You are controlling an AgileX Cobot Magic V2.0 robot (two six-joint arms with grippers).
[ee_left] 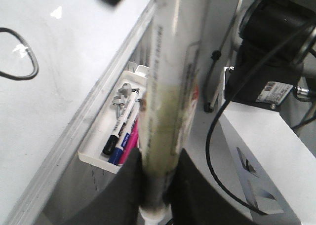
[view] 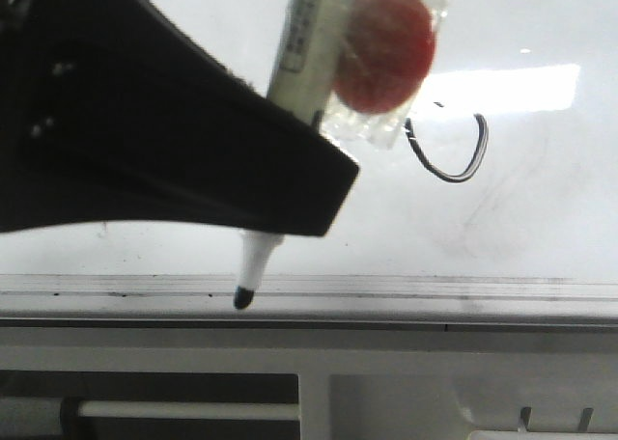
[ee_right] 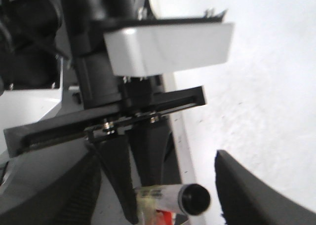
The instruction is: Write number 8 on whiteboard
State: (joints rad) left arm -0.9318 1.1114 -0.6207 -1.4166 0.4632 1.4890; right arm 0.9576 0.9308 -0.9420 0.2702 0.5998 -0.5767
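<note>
My left gripper [view: 307, 170] is shut on a white marker [view: 307, 35] with a red disc [view: 384, 49] taped to it. The marker's black tip [view: 243, 296] points down over the whiteboard's grey edge rail [view: 435, 295]. Whether the tip touches the rail or the board I cannot tell. On the whiteboard [view: 541, 199] a thin black line [view: 452, 160] forms one open curve to the right of the marker. It also shows in the left wrist view [ee_left: 22, 57], where the left gripper [ee_left: 158, 183] clamps the marker [ee_left: 170, 87]. My right gripper [ee_right: 168, 198] is open and empty, with the marker's end [ee_right: 195, 198] beyond it.
A bright glare [view: 502, 88] lies on the board. A white tray [ee_left: 96, 156] below the rail holds several spare markers [ee_left: 121, 133]. A black cable [ee_left: 215, 151] and a white part of my right arm show beside the board. The left arm's wrist [ee_right: 123, 87] fills the right wrist view.
</note>
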